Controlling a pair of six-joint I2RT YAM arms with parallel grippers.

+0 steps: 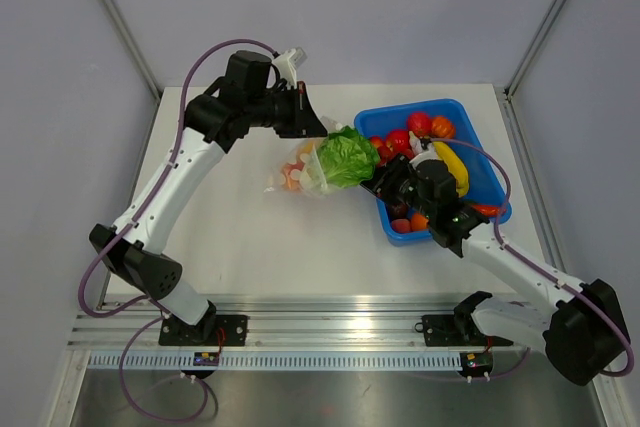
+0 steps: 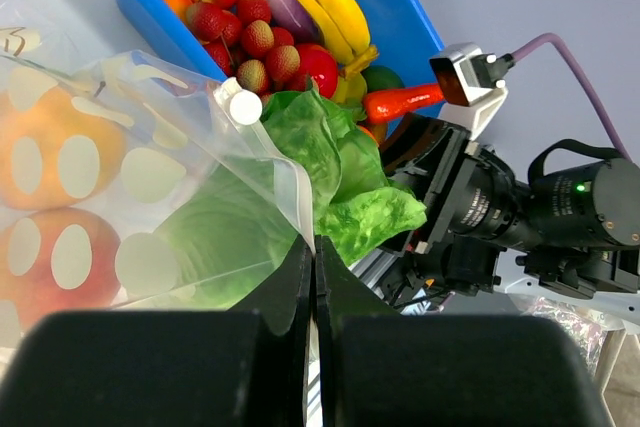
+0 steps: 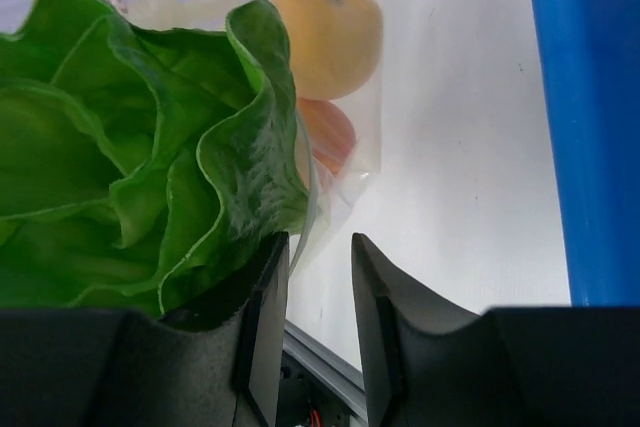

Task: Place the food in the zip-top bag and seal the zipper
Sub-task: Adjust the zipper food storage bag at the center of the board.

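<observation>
Top external view gives the whole layout. The zip-top bag [image 1: 277, 183] hangs from the left pincer above the counter [image 1: 250, 237] near its middle, just left of the blue tray [image 1: 490, 172]. The lettuce [image 1: 347, 155] is stuck halfway into the bag's mouth, which faces right. Orange and red pieces [image 1: 295, 175] sit inside the bag, and more food [image 1: 415, 127] is heaped in the tray.

What that view cannot show, the wrist cameras do. In the left wrist view the left pincer [image 2: 315, 252] is fully closed, its tips pinching the bag's rim at the far side of the mouth. The white dots printed on the film are plain there.

The right wrist view shows the right pincer [image 3: 318, 277] partly open, just right of the lettuce. Nothing sits in the gap between its jaws; the counter and the bag's thin edge show behind it. A leaf lies against one finger [image 3: 262, 337].
</observation>
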